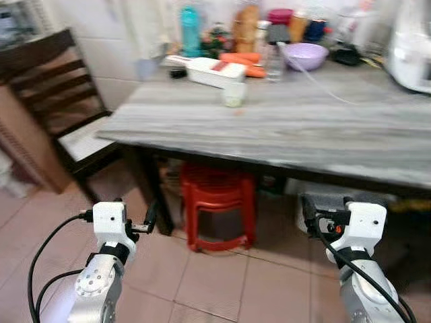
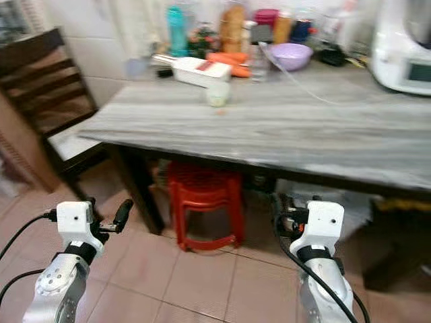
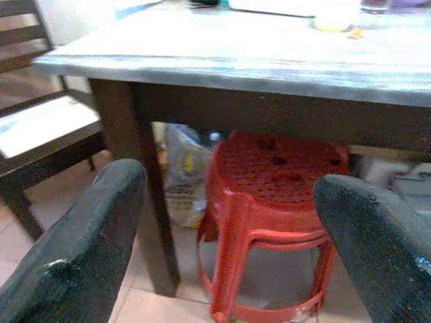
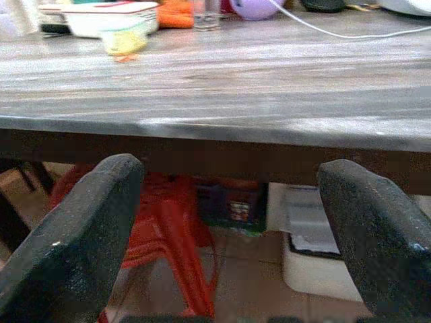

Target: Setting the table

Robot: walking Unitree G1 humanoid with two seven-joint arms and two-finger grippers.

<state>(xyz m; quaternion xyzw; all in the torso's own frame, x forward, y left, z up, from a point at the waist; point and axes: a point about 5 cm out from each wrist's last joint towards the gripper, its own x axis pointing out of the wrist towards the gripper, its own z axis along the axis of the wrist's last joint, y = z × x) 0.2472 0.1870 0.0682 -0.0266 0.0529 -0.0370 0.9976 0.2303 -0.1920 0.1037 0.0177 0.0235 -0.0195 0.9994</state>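
Observation:
A grey wood-grain table [image 1: 283, 128] stands in front of me. On it sit a small pale cup [image 1: 234, 93], a white flat container with a red patch [image 1: 215, 70], carrots [image 1: 244, 64], a clear glass [image 1: 273, 64] and a purple bowl [image 1: 304, 55]. My left gripper [image 3: 229, 256] is held low before the table's edge, open and empty. My right gripper [image 4: 229, 249] is also low, just above the height of the tabletop, open with nothing between its fingers.
A red plastic stool [image 1: 217, 205] sits under the table. A dark wooden chair [image 1: 64, 114] stands at the left. Bottles and jars [image 1: 249, 23] crowd the table's far edge, a white appliance [image 1: 414, 47] is at the far right, and a white cable [image 1: 330, 91] runs across the top.

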